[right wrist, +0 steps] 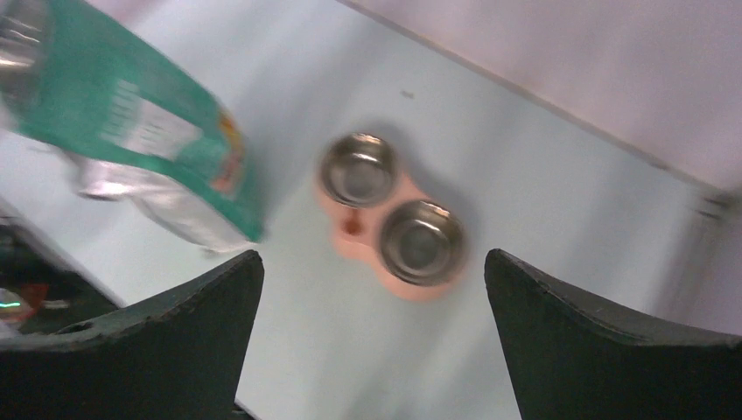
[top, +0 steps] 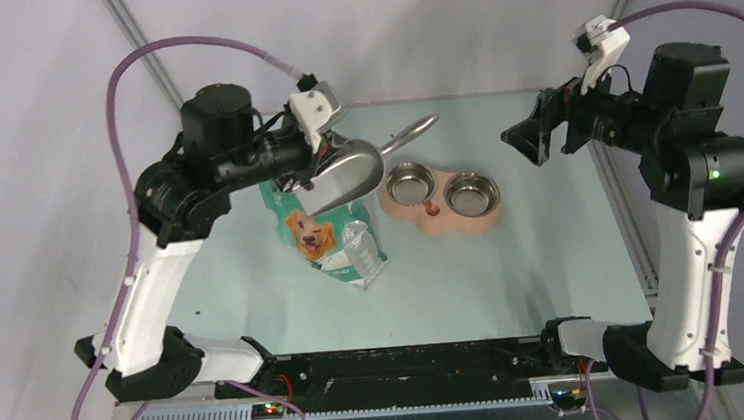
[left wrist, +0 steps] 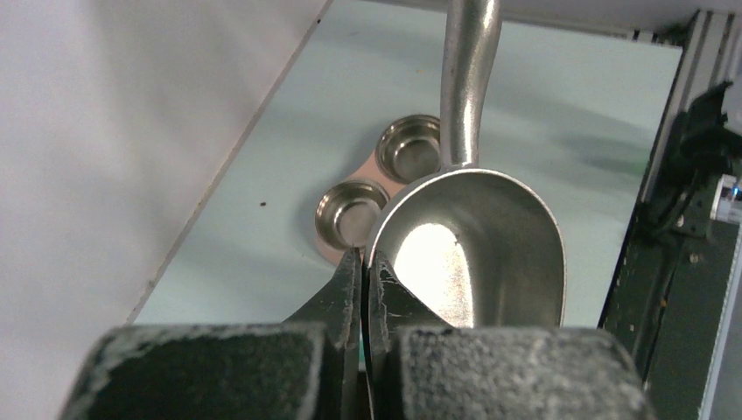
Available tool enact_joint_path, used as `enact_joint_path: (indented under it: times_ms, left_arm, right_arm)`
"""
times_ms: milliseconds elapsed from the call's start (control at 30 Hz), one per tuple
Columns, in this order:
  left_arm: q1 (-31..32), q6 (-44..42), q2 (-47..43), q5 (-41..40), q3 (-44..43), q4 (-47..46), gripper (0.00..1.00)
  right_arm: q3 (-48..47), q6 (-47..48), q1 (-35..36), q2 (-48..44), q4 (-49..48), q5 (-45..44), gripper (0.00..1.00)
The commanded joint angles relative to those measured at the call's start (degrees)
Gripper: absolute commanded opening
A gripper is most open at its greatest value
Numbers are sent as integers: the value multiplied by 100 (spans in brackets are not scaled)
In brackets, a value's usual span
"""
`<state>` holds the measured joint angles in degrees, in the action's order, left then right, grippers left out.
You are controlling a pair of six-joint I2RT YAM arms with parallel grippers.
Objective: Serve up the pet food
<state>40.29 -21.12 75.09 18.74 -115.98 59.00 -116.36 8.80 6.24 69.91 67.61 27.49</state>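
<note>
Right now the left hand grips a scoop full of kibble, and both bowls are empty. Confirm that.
Not quite. The scoop is empty: the left wrist view shows only bare, shiny metal inside it. The rest stands: the left hand grips the scoop by its rim, and both bowls are empty.

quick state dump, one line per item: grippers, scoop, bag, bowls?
left gripper: shut on the scoop's rim
scoop: lifted off the table, empty
right gripper: open, holding nothing, in the air
bag: on the table; open or sealed, cannot tell
feeder: on the table, both bowls empty
pet food: none in view
</note>
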Motion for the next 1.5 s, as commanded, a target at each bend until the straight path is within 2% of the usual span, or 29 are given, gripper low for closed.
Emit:
enact_joint_path:
  times_ms: [0, 33, 67, 100, 133, 200, 300, 400, 433, 600, 700, 1033, 1467]
  left_arm:
    - [76, 712, 285, -132, -53, -1360, 0]
    - [95, 784, 357, -111, 35, -1521, 0]
    - [116, 864, 383, -82, 91, -1859, 0]
    - [180, 860, 441, -77, 183, -1990, 0]
    - [220, 835, 478, -80, 208, -2176, 0]
    - [346, 775, 661, -14, 217, -2229, 0]
    - [568, 572, 827, 57, 57, -1835, 0]
    - [725, 391, 751, 69, 241, -1833, 0]
    - [761, 311, 730, 9, 357, -1838, 0]
    - [918, 225, 759, -233, 400, -1851, 0]
    - [977, 205, 834, -265, 377, -1813, 0]
    - [1104, 241, 1069, -334, 212, -1762, 0]
    - [1136, 244, 1103, -608, 219, -1848, 0]
  right_arm:
    - [24, -1981, -1078, 264, -456, 4109, 100]
    - [684, -3216, -1137, 196, -1073, 4677, 100]
    - [1137, -3907, -1178, -35, -2538, 4805, 100]
    - [1982, -5200, -1191, -177, -3402, 4822, 100]
    - [2274, -5576, -1199, -418, -4687, 4781, 100]
    - [2523, -5587, -1068, -510, -5062, 4638, 100]
    - [2042, -5003, -839, -263, -4186, 4626, 99]
    - [2398, -5607, -833, -228, -4900, 4815, 83]
    - [2594, -5856, -810, -226, -5127, 4899, 80]
    - [2830, -5321, -681, -55, -4543, 5150, 66]
    - [2912, -5428, -648, -10, -4643, 5178, 58]
    - [2911, -5419, -320, -6, -4678, 5024, 52]
    - [2798, -4265, -255, -99, -3365, 4720, 49]
